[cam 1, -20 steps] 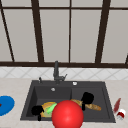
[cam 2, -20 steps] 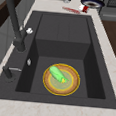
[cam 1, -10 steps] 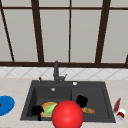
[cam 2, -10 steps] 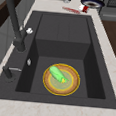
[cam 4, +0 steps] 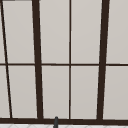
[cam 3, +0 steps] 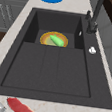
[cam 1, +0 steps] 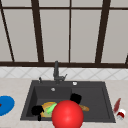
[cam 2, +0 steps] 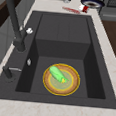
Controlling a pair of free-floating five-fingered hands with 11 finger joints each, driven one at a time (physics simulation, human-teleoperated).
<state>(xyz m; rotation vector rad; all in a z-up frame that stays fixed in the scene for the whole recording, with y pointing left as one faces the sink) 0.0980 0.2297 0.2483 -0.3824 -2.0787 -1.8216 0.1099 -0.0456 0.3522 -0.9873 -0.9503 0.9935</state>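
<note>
From the front camera I have my left hand (cam 1: pixel 37 110) low at the near left corner of the sink (cam 1: pixel 105 100), just beside the left edge of the yellow plate (cam 1: pixel 47 106). My right hand (cam 1: pixel 75 98) hangs further back and to the right, above the middle of the basin, behind the red ball (cam 1: pixel 67 115) that takes up the near foreground. Both hands read as small dark blobs here — I cannot tell whether either has its fingers spread or curled, and I cannot tell if the left one actually touches the plate or sits just off it.

In the left side view, the plate (cam 2: pixel 61 79) lies flat on the floor of the deeper part of the sink (cam 2: pixel 99 60), and a green vegetable (cam 2: pixel 57 74) rests on it, lying slantwise across its centre; it looks like a cucumber or a similar long piece, though I would not swear to it. The right side view shows the same pair, plate (cam 3: pixel 47 39) and vegetable (cam 3: pixel 57 40), at the far end of the basin.

The faucet (cam 1: pixel 56 72) stands at the back rim. On the counter to the left lies a blue plate (cam 1: pixel 5 105) — to the right, a red strip-shaped item (cam 1: pixel 116 105) beside a red-and-white container (cam 1: pixel 121 114).
</note>
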